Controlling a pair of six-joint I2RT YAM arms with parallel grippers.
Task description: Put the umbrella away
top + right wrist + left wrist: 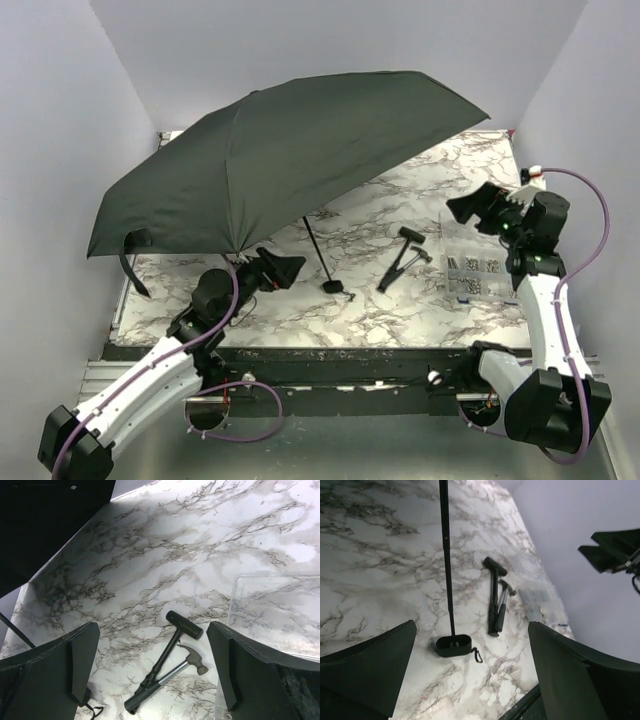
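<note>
The black umbrella [280, 160] stands open, its wide canopy tilted over the left and middle of the marble table. Its thin shaft [315, 250] slopes down to the knob handle [333, 286], which rests on the table with its strap. The left wrist view shows the shaft [446, 555] and the handle [453, 645] just ahead. My left gripper [285, 268] is open and empty, a little left of the handle and under the canopy's rim. My right gripper [478, 208] is open and empty, raised at the right side, above the table.
Two small hammers [405, 258] lie crossed right of the handle, also in the right wrist view [170, 662]. A clear plastic box [472, 272] with small parts sits at the right edge. Grey walls close in the table on three sides.
</note>
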